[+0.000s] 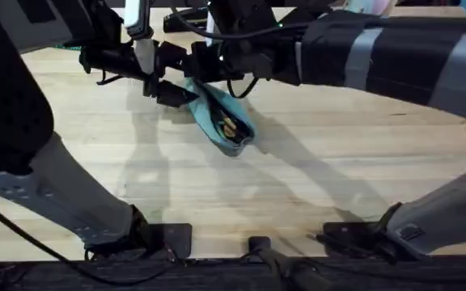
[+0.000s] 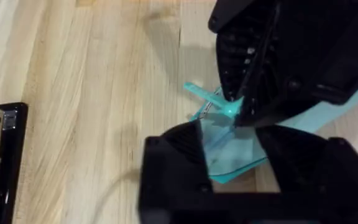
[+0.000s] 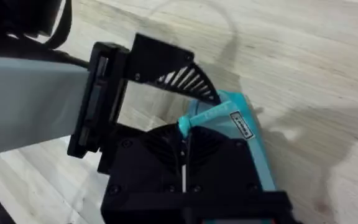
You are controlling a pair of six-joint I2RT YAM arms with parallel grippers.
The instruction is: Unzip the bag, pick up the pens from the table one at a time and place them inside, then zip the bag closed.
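Bag: the elongated teal soft-fabric pencil pouch (image 1: 221,120) lies on the light butcher-block wooden table (image 1: 314,178), at about 12 o'clock from the arm bases, well out from them. Its mouth gapes, showing dark lining and something yellow inside, probably a pen (image 1: 228,126).

Long axis: the pouch runs from about 10 o'clock (the end under the grippers) to 4 o'clock (the free, open end).

Left gripper: the black two-finger left gripper (image 1: 164,90) sits at the 10 o'clock end, its fingers still half open around the pouch's end fabric, closing, as its wrist view suggests.

Right gripper: the black right gripper (image 3: 184,158) reaches across from 3 o'clock and meets the same end; its fingers are pressed together on the small teal zipper tab (image 2: 219,103).

Key relation: both grippers crowd the 10 o'clock end, touching the pouch, and the open stretch of zipper lies away toward 4 o'clock.

Step, as judged: zipping closed seems in hand. If so, the tab needs to run along the long axis while the left arm anchors the end.

Risk: the soft pouch may bunch or slide.
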